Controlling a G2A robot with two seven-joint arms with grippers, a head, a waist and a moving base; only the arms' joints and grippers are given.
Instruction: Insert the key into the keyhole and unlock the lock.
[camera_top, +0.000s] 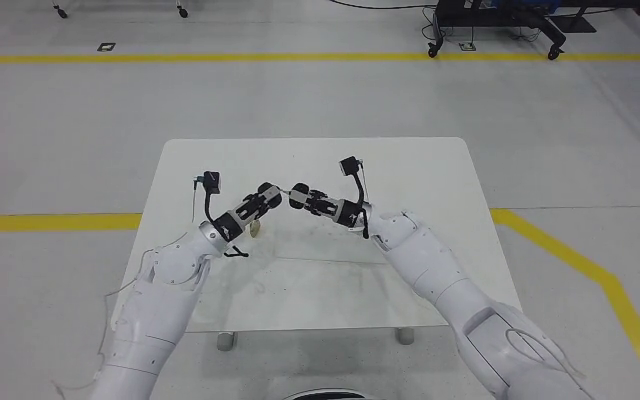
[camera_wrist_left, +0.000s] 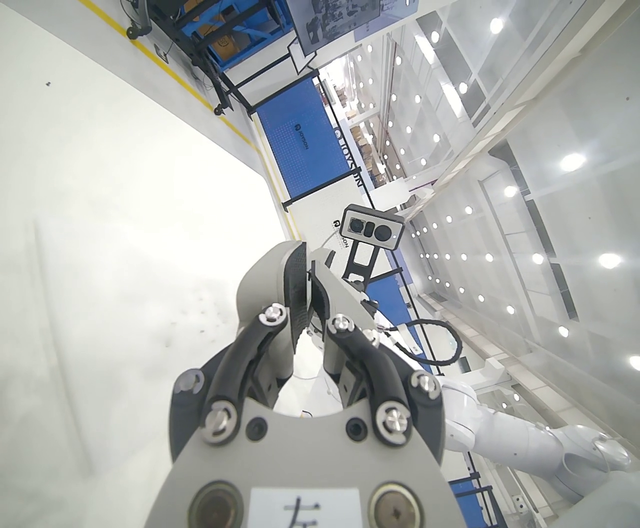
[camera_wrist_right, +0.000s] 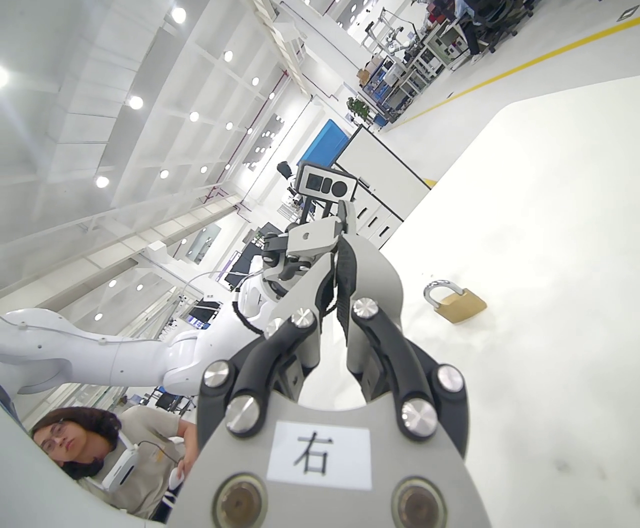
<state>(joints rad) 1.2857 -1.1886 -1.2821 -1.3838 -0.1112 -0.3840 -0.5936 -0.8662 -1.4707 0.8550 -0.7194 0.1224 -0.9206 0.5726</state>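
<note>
We are clenching both claws, left gripper and right gripper meeting tip to tip, raised near the lock on the table; any key is hidden. We are judging: handover now, lock-gripping next.

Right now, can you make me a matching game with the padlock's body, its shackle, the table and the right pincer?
Things:
1 padlock body
2 shackle
3 table
4 right pincer

Clues:
A white
B held up above the table
C brass-yellow
D silver

Pairs: 1-C, 2-D, 3-A, 4-B
</note>
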